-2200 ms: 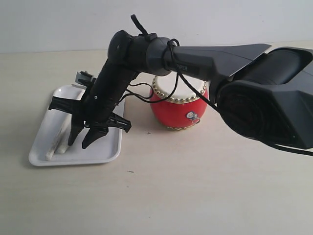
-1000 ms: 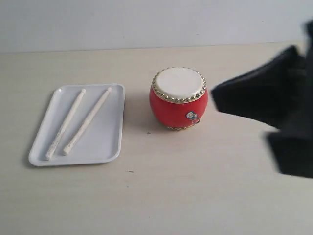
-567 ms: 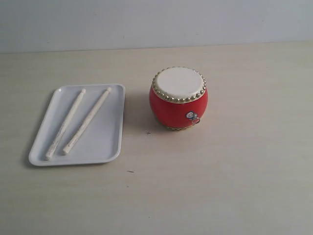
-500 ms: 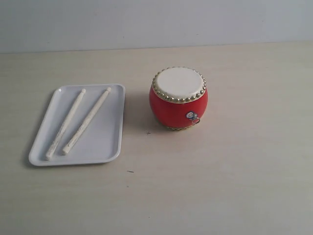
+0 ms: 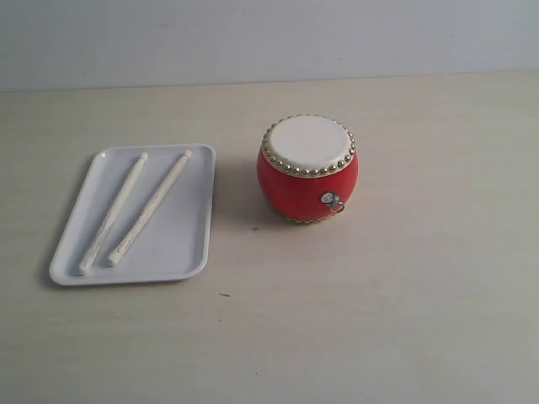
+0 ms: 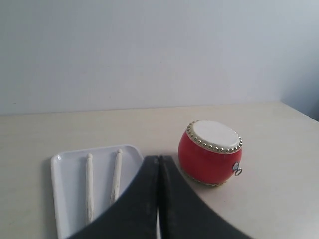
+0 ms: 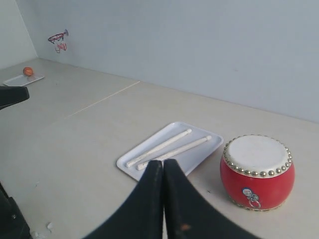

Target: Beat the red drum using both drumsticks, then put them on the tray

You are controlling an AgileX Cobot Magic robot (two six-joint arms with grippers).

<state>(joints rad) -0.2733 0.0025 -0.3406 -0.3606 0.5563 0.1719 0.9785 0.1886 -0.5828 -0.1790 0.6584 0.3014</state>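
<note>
Hovering clear of everything, left gripper (image 6: 158, 160) and right gripper (image 7: 163, 163) alike, jaws pressed flat together and gripping nothing; appearing nowhere in the exterior view. Lying side by side inside the tray (image 5: 181, 248) toward the bench's left edge, both drumsticks (image 5: 114, 212); standing upright near it, toward the bench's middle and touching neither, the red drum (image 5: 307, 168). Looking finished, judging by this layout; nothing seeming left to do, though showing no trace of the beating itself.

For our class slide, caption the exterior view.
Two drumsticks lie in the white tray beside the upright red drum.
</note>
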